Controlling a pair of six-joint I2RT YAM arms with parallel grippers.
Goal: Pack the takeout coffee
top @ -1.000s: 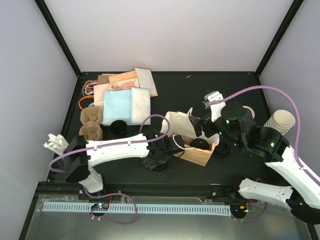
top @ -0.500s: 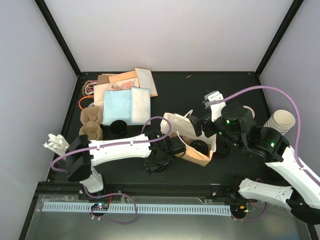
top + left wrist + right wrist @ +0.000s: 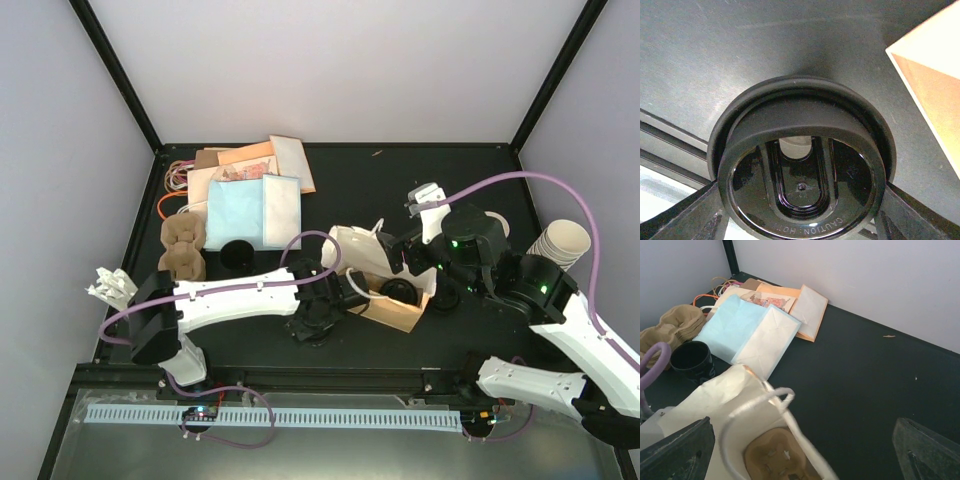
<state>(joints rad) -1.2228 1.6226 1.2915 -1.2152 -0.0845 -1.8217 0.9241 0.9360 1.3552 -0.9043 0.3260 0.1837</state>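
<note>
Both left fingers [image 3: 685,220] clamp the lidded takeout coffee [image 3: 802,170] beside the paper bag [image 3: 395,312]; right fingers [image 3: 675,452] spread wide above it.

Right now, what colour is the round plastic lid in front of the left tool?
Glossy black: the round plastic lid shows best in the left wrist view.

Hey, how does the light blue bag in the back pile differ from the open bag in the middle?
The light blue bag is pale blue; the open bag is brown outside, white inside. The light blue bag lies folded flat; the open bag gapes wide. The open bag holds a brown cup carrier; the light blue bag shows no contents. Both are paper bags on the black table.
</note>
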